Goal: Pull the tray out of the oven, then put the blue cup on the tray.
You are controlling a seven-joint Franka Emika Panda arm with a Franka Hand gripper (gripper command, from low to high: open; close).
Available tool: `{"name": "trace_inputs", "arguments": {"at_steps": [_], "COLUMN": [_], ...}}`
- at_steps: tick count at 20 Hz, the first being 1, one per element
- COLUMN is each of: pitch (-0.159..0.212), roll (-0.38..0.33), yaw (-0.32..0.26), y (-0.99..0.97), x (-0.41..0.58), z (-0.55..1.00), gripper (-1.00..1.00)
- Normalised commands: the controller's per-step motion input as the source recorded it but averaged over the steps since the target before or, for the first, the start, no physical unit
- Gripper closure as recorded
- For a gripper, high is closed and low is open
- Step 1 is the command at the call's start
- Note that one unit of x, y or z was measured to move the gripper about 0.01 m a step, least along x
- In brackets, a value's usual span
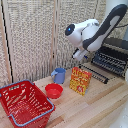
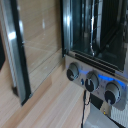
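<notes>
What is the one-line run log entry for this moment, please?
arm: near oven | tool: hidden | oven door: open | blue cup: on table, beside red bowl

A white-and-black robot arm (image 1: 95, 31) with a blue disc on its joint hangs over a pale wooden table (image 1: 100, 107); the blue cup (image 1: 59, 75) is light blue, the bowl (image 1: 53, 90) red, the basket (image 1: 24, 103) red with a blue-grey rim; a box (image 1: 80, 80) shows red and yellow print; the oven (image 2: 95, 60) has a silver-grey front, dark knobs and blue glow; the oven door is clear glass with a dark metal frame.
</notes>
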Motion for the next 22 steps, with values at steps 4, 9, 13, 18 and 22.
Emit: {"name": "trace_inputs", "arguments": {"at_steps": [4, 9, 13, 18, 22], "pitch": [-0.009, -0.007, -0.013, -0.035, -0.005], "roll": [-0.173, -0.085, -0.002, 0.014, 0.039], "yaw": [0.059, 0.061, 0.049, 0.002, 0.035], "y": [-0.66, -0.80, -0.87, -0.97, -0.84], "x": [-0.001, -0.002, 0.049, 0.000, 0.021], "z": [-0.29, -0.39, -0.20, 0.00, -0.02], "gripper": [-1.00, -1.00, -1.00, -1.00, -1.00]}}
